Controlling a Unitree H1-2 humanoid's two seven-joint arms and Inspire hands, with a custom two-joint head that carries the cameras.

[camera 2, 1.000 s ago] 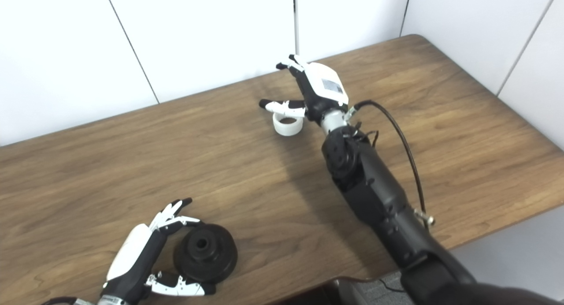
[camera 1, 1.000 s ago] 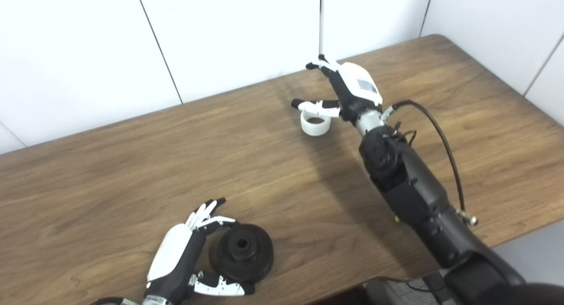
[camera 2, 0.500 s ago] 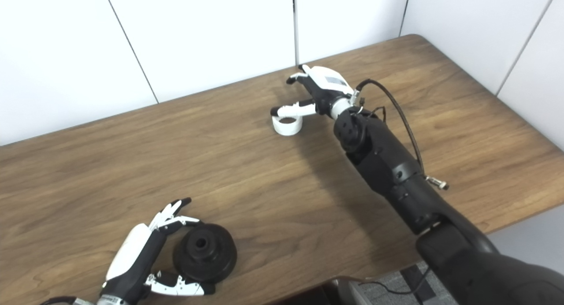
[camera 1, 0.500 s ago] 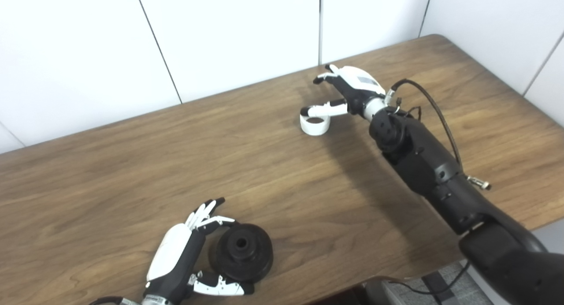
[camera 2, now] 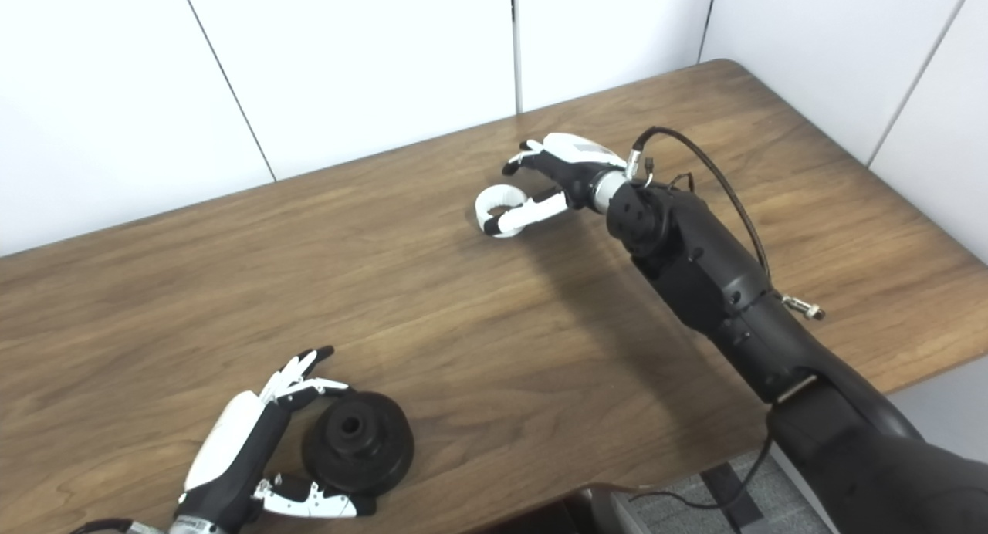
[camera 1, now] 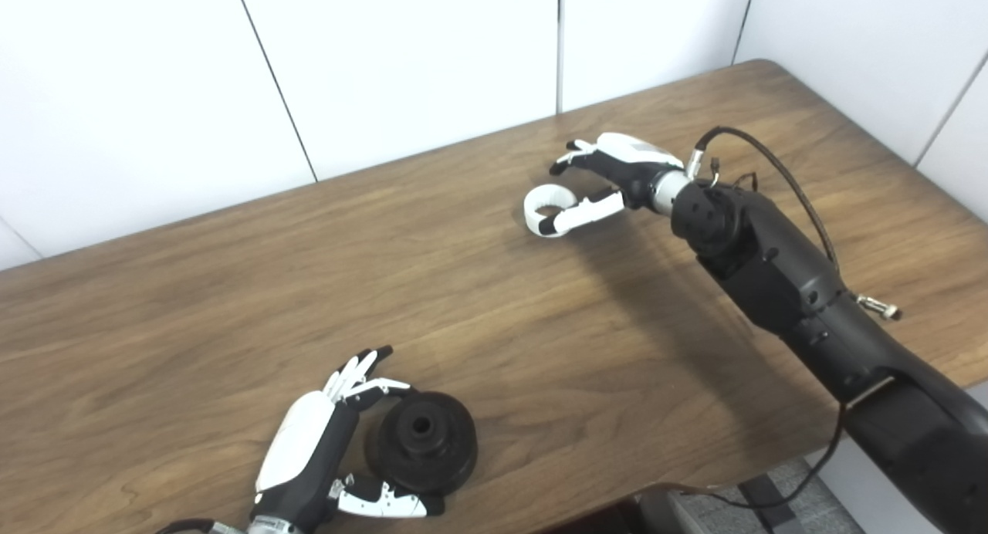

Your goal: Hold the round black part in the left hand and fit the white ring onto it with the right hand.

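Now the right hand (camera 1: 617,175) brackets the white ring (camera 1: 546,210)
Its spread thumb lies along the ring's near side, fingers beyond; the open left hand (camera 1: 324,441) cups the black pulley (camera 1: 421,441)

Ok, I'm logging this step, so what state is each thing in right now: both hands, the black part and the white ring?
left hand: open, fingers cupped around the round black part, touching its rim, not closed on it.
round black part: flat on the table, hole up, not lifted.
right hand: open, thumb along the white ring's near side, fingers behind it, no grip visible.
white ring: on the table, not yet fitted.
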